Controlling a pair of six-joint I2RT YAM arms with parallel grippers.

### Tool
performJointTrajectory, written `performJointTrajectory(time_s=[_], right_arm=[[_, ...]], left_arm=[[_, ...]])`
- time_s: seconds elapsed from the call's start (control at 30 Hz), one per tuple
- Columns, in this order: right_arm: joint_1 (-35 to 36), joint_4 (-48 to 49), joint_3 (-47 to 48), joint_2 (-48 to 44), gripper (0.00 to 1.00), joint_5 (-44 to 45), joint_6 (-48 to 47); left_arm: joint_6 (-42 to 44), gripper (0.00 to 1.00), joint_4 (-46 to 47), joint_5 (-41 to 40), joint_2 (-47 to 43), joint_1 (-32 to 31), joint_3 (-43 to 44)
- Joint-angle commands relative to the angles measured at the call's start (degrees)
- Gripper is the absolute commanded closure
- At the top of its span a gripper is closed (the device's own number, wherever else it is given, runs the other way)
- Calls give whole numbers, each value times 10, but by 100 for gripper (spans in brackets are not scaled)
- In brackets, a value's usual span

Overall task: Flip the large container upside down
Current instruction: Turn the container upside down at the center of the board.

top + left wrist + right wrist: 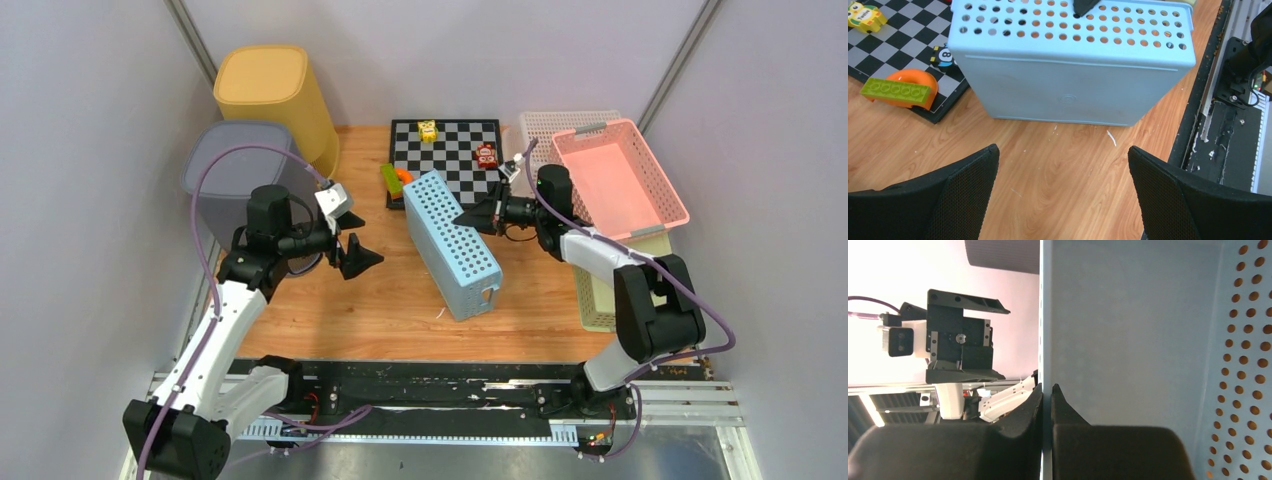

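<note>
My right fingers [1023,410] pinch the wall of the light blue perforated plastic container [450,245], which lies sideways on the wooden counter [330,310], and my left fingers [968,185] are spread wide.

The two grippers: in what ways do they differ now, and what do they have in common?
The left gripper is open wide; the right gripper is shut. The left gripper holds nothing and is apart from the blue container; the right gripper clamps the container's thin wall. Both are black and point toward the container.
</note>
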Motion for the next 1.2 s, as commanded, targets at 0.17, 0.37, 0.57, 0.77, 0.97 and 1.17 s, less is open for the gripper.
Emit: performJointTrajectory(time_s=[0.17,0.37,0.57,0.77,0.97,1.17], right_arm=[[-55,-49,-12,11,98,-22,-61],[-88,-135,25,34,97,-65,-160],[-105,-264,76,31,79,-88,-262],[-112,-321,97,22,72,-81,-303],[-138,-336,103,19,70,-80,-315],[-148,-375,115,11,79,-71,-351]], left_arm=[[-5,0,31,-2,11,-12,-17],[-3,0,33,-4,18,-18,-16],[-4,0,43,-5,21,-22,-25],[-16,0,66,-14,28,-28,-36],[-54,0,120,-41,48,-33,-52],[-82,0,148,-44,98,-42,-37]])
